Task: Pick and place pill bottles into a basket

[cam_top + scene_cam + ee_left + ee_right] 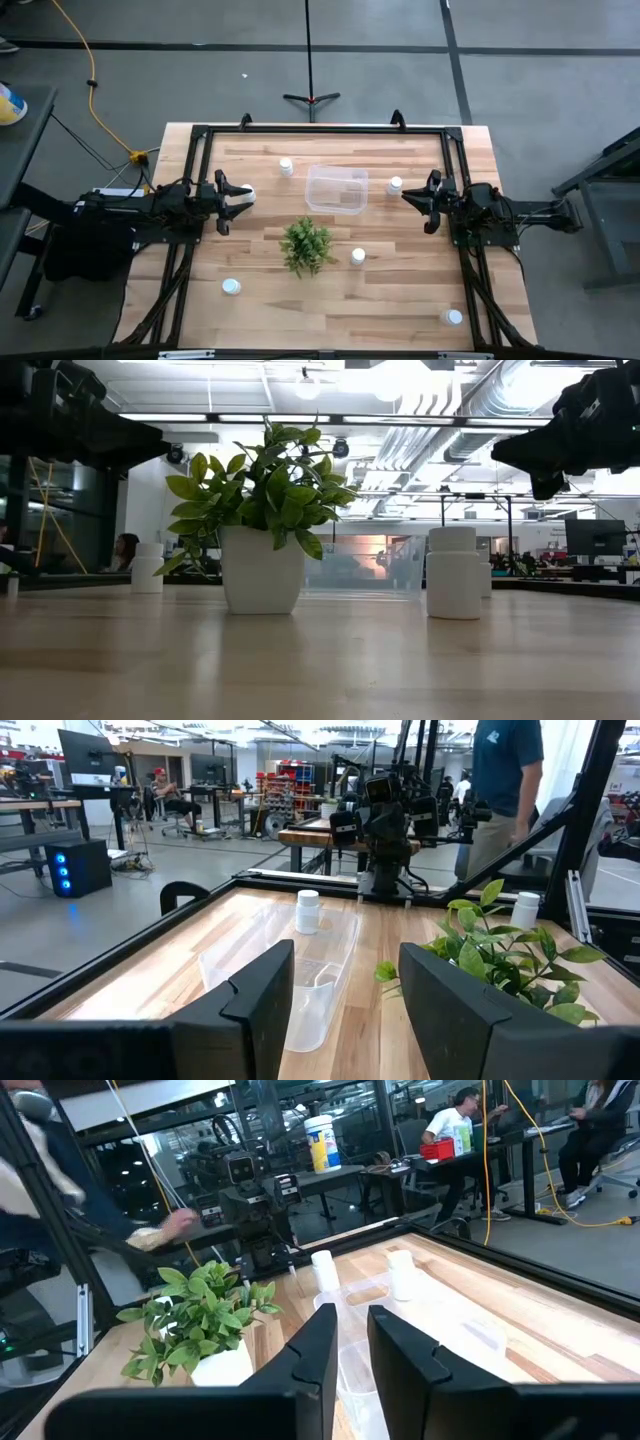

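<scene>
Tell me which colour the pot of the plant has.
White; the pot under the green plant shows best in the low view.

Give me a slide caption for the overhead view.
Both grippers, left and right, flank an empty clear basket; six pill bottles and a plant around.

Wooden table (400,300): pill bottles (358,257), basket (336,189), plant (306,245)

Two matte black jointed arms on black tube frames with black cables, left gripper (232,197) and right gripper (420,199) each with two broad, flat, angular dark fingers (455,1010).
</scene>
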Robot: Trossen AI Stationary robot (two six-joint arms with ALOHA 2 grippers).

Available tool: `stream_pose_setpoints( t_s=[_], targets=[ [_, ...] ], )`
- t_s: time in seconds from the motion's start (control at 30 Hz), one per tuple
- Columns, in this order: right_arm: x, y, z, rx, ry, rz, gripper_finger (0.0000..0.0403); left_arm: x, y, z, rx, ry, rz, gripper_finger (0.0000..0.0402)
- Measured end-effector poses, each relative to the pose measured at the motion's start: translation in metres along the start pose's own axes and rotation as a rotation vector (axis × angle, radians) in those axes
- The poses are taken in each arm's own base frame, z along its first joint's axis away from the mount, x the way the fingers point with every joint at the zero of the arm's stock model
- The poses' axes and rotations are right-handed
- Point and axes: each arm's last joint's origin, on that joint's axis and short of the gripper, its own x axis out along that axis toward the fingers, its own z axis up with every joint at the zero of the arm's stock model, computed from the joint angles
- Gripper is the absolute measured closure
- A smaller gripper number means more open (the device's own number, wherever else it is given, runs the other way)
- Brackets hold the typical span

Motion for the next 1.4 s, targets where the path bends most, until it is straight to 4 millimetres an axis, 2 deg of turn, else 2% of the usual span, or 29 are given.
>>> stream_pose_setpoints(
  t_s=[1.4],
  targets=[
    [0.0,0.0,0.0,0.0,0.0,0.0,0.0355,0.0,0.0,0.0,0.0,0.0,0.0,0.0186]
  ],
)
